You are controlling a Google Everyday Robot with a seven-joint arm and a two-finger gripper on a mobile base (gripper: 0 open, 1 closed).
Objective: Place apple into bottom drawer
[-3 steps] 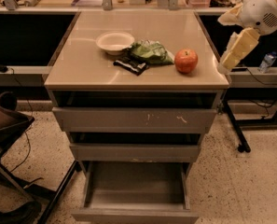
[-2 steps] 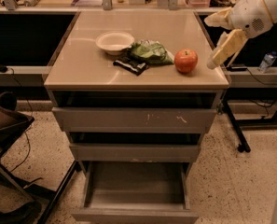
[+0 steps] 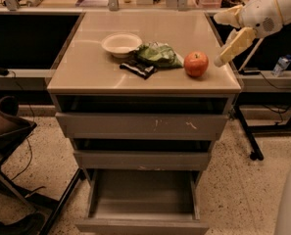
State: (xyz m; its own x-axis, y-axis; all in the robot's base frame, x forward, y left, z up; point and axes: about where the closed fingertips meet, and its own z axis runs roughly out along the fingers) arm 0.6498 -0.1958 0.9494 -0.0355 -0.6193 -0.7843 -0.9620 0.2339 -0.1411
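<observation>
A grey metal cabinet with three drawers stands on a speckled floor, seen from the front and slightly above. The robot's pale gripper (image 3: 216,40) hangs at the upper right, over the right rim of the cabinet top (image 3: 91,67), at the end of a white arm that enters from the right edge. Its jaws are spread wide and hold nothing: one finger points left, the other slants down and to the left. The apple (image 3: 196,63), red with a yellowish patch, sits on the cabinet top just below and left of the lower fingertip, close to it but not touching. Farther left of the jaws lies a crumpled green snack bag (image 3: 157,54), near the apple, with a small dark packet (image 3: 138,68) against its lower left edge. A white bowl (image 3: 121,44) stands beyond the bag, well away from the jaws. Far below the jaws and to their left, the bottom drawer (image 3: 142,226) is pulled out farthest, its deep grey tray open to view. Above it the middle drawer (image 3: 142,159) is out a little, and the top drawer (image 3: 142,125), its front scratched, sits directly under the cabinet top. Right of the jaws and lower, a small bottle (image 3: 281,65) stands on a side shelf.
</observation>
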